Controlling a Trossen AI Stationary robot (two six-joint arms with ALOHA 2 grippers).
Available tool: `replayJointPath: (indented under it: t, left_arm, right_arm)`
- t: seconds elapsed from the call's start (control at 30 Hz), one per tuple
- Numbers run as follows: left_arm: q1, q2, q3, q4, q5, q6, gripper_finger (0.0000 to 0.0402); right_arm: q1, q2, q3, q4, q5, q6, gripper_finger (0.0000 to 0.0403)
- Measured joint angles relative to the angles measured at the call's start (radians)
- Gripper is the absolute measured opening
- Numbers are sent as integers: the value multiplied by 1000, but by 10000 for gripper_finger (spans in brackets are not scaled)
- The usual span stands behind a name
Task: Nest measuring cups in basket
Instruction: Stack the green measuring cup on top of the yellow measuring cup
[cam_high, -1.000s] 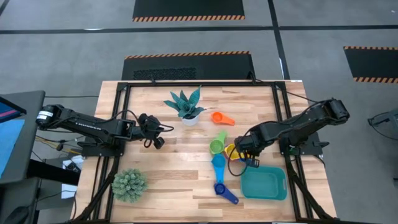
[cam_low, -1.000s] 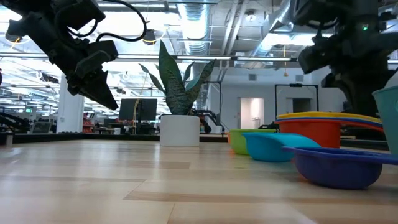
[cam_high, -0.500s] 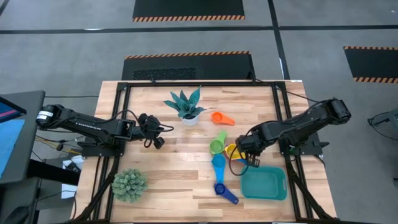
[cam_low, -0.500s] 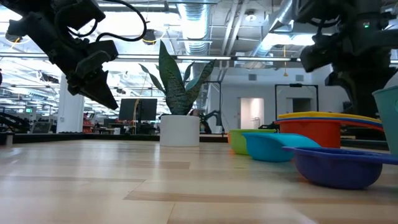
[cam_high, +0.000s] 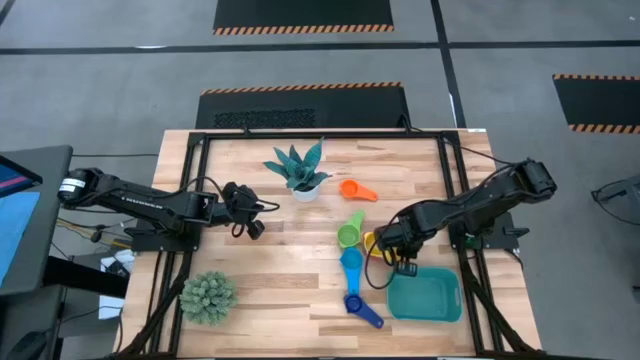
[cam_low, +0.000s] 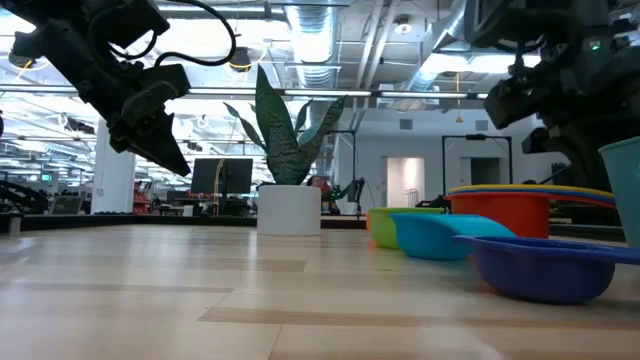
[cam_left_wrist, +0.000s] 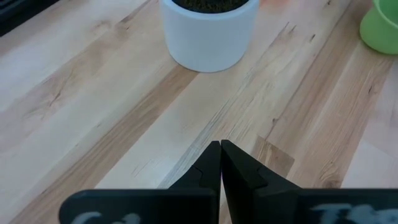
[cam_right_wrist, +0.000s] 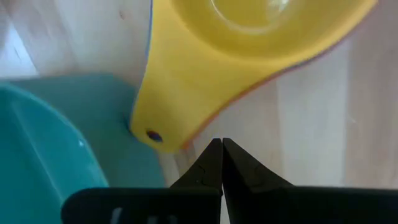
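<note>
My right gripper (cam_high: 397, 258) (cam_right_wrist: 221, 144) is shut and hovers just past the free end of the yellow cup's handle (cam_right_wrist: 169, 112), beside the teal basket's (cam_high: 425, 293) (cam_right_wrist: 50, 149) far left corner. The yellow cup sits nested on a red cup (cam_low: 498, 210) (cam_high: 372, 243). Green (cam_high: 349, 234), light blue (cam_high: 350, 261) and blue (cam_high: 361, 307) cups rest on the table in a row to its left. An orange cup (cam_high: 356, 189) lies farther away. My left gripper (cam_high: 250, 226) (cam_left_wrist: 221, 148) is shut and waits above the table's left half.
A spiky plant in a white pot (cam_high: 303, 172) (cam_left_wrist: 208, 31) stands near the far middle of the table. A round green plant (cam_high: 208, 297) sits at the near left corner. Bare wood lies between the left gripper and the row of cups.
My right gripper has moved a little toward the table's near edge, closer to the basket's corner, staying shut. The cups and the left arm have kept still.
</note>
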Motion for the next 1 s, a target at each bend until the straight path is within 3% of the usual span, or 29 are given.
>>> replayJointPath:
  t: [0.17,0.3,0.43,0.63,0.8,1.0]
  left_arm:
    - [0,0,0,-1,0,0,0]
    - [0,0,0,0,0,1,0]
    - [0,0,0,0,0,0,0]
    - [0,0,0,0,0,0,0]
    - [0,0,0,0,-2,5,0]
    - [0,0,0,0,-1,1,0]
  right_arm:
    - [-6,-48,0,-33,86,-1,17]
    - [-37,-83,0,-77,290,-9,20]
    - [-101,-106,0,26,458,-39,26]
    - [-204,-100,0,323,378,-178,28]
    - [-218,-100,0,616,274,-357,24]
    - [-190,-93,11,673,264,-512,23]
